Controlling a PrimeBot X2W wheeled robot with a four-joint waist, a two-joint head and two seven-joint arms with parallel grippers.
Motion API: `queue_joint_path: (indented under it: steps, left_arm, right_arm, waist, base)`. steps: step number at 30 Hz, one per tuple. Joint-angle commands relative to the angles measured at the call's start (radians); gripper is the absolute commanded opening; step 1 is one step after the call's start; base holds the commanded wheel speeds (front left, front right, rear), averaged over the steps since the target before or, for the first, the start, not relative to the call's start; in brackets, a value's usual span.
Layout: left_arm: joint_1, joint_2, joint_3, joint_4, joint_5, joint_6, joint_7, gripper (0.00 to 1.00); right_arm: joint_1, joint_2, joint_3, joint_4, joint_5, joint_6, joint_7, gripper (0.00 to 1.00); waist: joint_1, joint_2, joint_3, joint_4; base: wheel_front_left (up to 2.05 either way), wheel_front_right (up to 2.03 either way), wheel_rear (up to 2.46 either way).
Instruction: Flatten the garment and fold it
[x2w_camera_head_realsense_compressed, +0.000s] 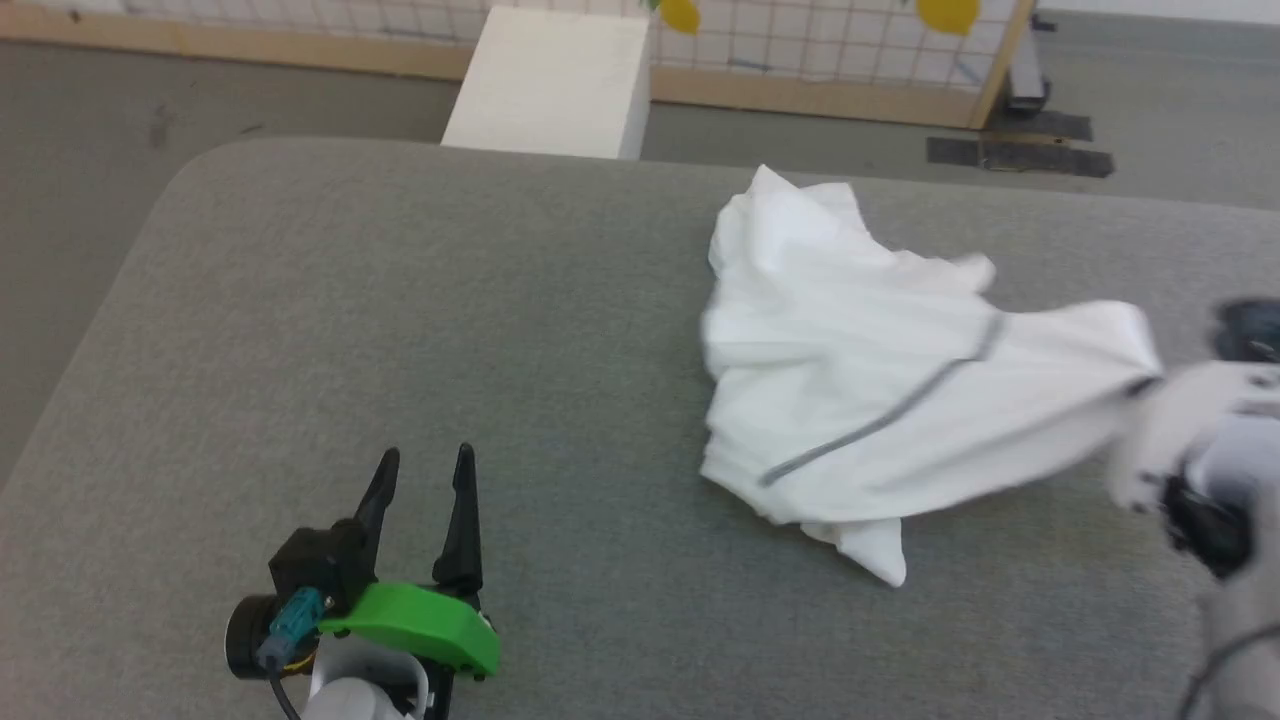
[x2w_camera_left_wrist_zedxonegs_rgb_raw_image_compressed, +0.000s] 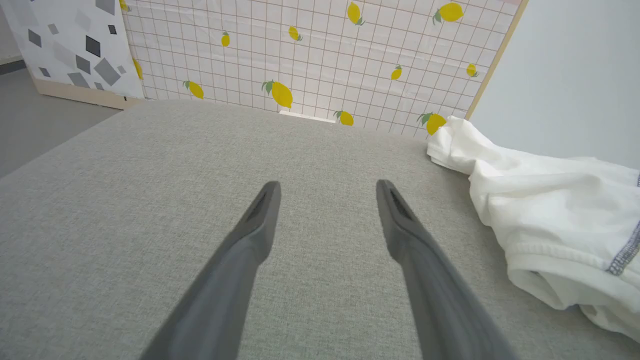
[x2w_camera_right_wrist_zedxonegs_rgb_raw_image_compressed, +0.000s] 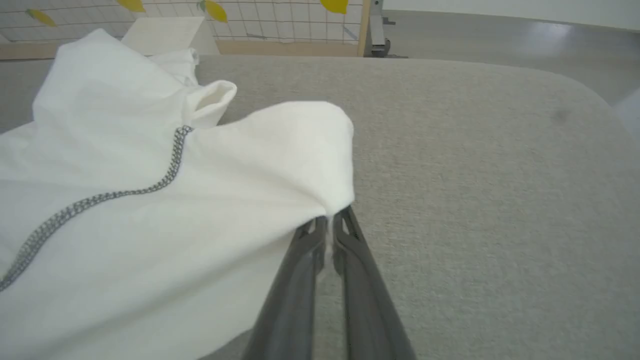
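The grey desk (x2w_camera_head_realsense_compressed: 400, 300) carries the garment (x2w_camera_head_realsense_compressed: 850, 380), crumpled on its right half with one corner drawn out rightward. A white box (x2w_camera_head_realsense_compressed: 555, 80) stands beyond the far edge. The right wrist view makes plain what the head view blurs: the right hand (x2w_camera_right_wrist_zedxonegs_rgb_raw_image_compressed: 330, 222) clamped on the cloth's edge. The left hand (x2w_camera_head_realsense_compressed: 428, 455) is held well above bare desk, fingers apart, well left of the garment.

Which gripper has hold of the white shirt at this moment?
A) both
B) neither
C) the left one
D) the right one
D: the right gripper is shut on a bunched edge of the garment, while the left gripper stands open over the grey surface, apart from the cloth.
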Motion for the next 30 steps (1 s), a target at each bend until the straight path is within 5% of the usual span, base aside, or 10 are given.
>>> queue_joint_path:
  steps: [1, 8, 12, 13, 14, 25, 30]
  left_arm:
    - [0.015, -0.003, 0.005, -0.003, 0.009, -0.003, -0.004, 1.0]
    - [0.017, -0.013, 0.012, -0.009, 0.013, -0.014, -0.004, 1.0]
    - [0.017, -0.014, 0.015, -0.001, 0.013, -0.02, -0.004, 1.0]
    - [0.018, -0.014, 0.015, 0.002, 0.013, -0.021, -0.004, 1.0]
    - [0.018, -0.014, 0.017, 0.004, 0.013, -0.023, -0.004, 1.0]
    - [-0.011, -0.033, 0.0, 0.002, -0.027, -0.047, 0.015, 1.0]
    - [-0.115, -0.058, -0.091, 0.033, -0.087, -0.072, 0.211, 1.0]
  right_arm:
    - [0.049, -0.016, -0.046, -0.026, -0.001, -0.002, 0.013, 0.0]
    - [0.28, 0.011, -0.35, -0.18, -0.042, -0.002, 0.119, 0.0]
    - [0.334, 0.065, -0.416, -0.219, -0.044, -0.002, 0.136, 0.0]
    - [0.331, 0.075, -0.42, -0.227, -0.034, -0.002, 0.123, 0.13]
    - [0.326, 0.083, -0.418, -0.239, -0.024, -0.002, 0.104, 1.0]
    - [0.363, 0.101, -0.292, -0.364, 0.22, -0.002, -0.215, 1.0]
    - [0.431, 0.102, -0.156, -0.308, 0.309, -0.002, -0.31, 1.0]
  waist:
    - [0.0, 0.0, -0.04, -0.048]
    - [0.0, 0.0, -0.037, -0.089]
    - [0.0, 0.0, -0.028, -0.111]
    - [0.0, 0.0, -0.026, -0.115]
    - [0.0, 0.0, -0.025, -0.12]
    - [0.0, 0.0, -0.032, -0.143]
    - [0.0, 0.0, -0.018, -0.198]
  base:
    - [0.0, 0.0, 0.0]
    - [0.0, 0.0, 0.0]
    - [0.0, 0.0, 0.0]
    - [0.0, 0.0, 0.0]
    - [0.0, 0.0, 0.0]
    - [0.0, 0.0, 0.0]
    - [0.0, 0.0, 0.0]
